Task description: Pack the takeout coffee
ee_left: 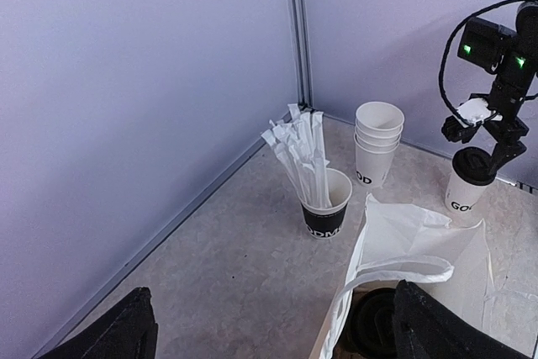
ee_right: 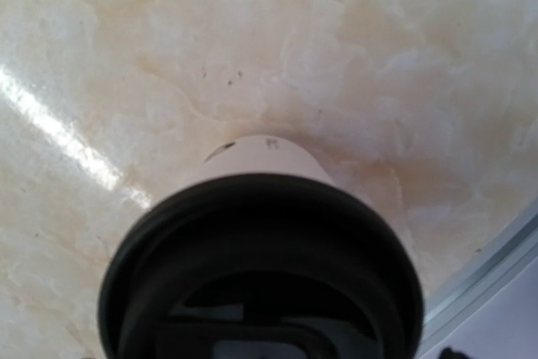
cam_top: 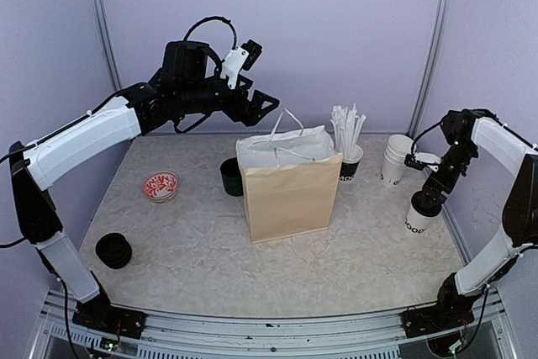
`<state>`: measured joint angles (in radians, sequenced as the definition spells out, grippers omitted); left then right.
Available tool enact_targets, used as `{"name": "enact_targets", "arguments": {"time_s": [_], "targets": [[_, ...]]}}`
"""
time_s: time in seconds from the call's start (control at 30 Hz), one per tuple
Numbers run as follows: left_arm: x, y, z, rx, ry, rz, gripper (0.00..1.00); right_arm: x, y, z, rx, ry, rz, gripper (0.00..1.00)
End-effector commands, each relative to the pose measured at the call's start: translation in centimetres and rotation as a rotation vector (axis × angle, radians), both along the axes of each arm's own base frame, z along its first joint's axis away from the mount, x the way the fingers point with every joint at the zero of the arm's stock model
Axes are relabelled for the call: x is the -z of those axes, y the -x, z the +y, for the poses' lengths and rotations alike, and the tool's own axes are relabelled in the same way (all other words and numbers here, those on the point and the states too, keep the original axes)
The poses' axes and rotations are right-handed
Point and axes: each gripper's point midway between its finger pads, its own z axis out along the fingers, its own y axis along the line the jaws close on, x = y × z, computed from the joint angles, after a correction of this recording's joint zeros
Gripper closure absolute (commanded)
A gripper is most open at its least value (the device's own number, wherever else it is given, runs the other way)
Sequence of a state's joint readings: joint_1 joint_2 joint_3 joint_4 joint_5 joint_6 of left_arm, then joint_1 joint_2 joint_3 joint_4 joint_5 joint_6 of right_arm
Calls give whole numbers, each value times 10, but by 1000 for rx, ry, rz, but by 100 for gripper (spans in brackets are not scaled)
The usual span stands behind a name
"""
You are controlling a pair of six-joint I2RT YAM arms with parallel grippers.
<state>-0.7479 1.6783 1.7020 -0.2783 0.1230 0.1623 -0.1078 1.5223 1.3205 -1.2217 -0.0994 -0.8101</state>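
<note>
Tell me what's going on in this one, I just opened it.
The right gripper is down on top of a white paper coffee cup with black plastic lid and black lettering standing at the far right. It is open and has not clamped. The left gripper hovers open and empty above the brown paper bag with white handles in the middle. The left wrist view shows a second black cup lid inside the bag, so one coffee seems packed already.

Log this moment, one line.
left gripper: open, above paper bag | right gripper: atop lidded cup, open | cup upright on table, outside bag | black lid showing inside bag
</note>
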Motion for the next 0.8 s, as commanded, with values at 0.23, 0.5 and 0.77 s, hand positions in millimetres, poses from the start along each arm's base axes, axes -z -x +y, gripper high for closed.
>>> {"name": "enact_targets", "arguments": {"time_s": [0.23,0.5,0.77], "targets": [[-4,9,4,7,3,-4,6,19,13,2,19,-28,92,21],[-7,8,13,-29,-15,-8,6,9,32,30,-63,-48,81,36],[2,9,36,-138,-40,101,10,-38,69,134,-432,-245,29,36]]}}
